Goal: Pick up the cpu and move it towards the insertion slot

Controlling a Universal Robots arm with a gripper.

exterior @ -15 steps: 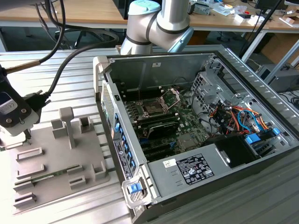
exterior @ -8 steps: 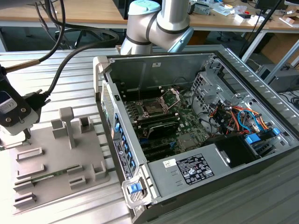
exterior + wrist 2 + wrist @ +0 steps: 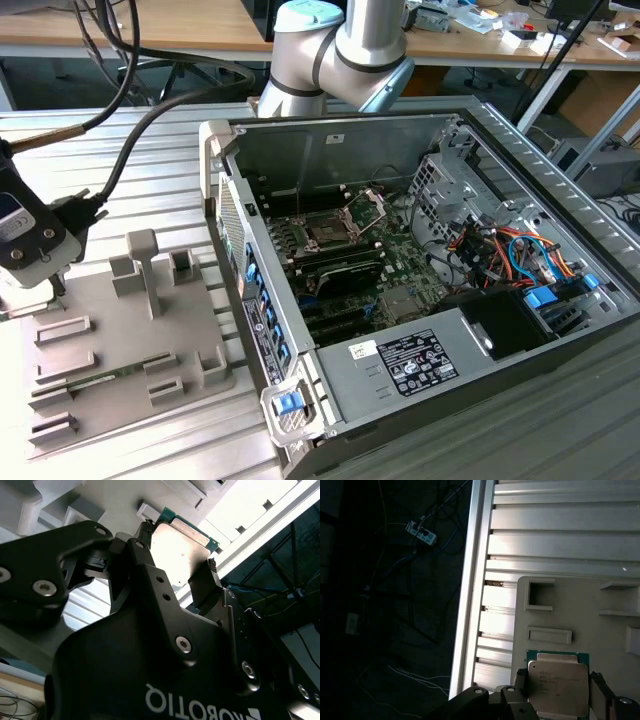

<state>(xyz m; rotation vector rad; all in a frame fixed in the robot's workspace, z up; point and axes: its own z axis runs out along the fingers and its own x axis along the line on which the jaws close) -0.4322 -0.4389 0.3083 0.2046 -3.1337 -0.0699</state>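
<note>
Evidently the grasp is done: the hand [image 3: 178, 550] is clamped on the cpu [image 3: 559, 682] at the grey tray [image 3: 120, 330]; the insertion slot [image 3: 328, 232] lies well apart, so the carry remains.

A ribbed silver aluminium table top [image 3: 170, 195] of long parallel slats fills the foreground in the exterior view, and bright light glares off those slats in the first wrist view. Behind it run long pale wooden desks [image 3: 190, 30] on dark legs, the one toward the exterior view's right strewn with small clutter [image 3: 500, 20]. Past the table's edge the dark floor [image 3: 380, 630] lies in shadow, crossed by loose thin cables [image 3: 415, 677] and a white power strip [image 3: 421, 533]
</note>
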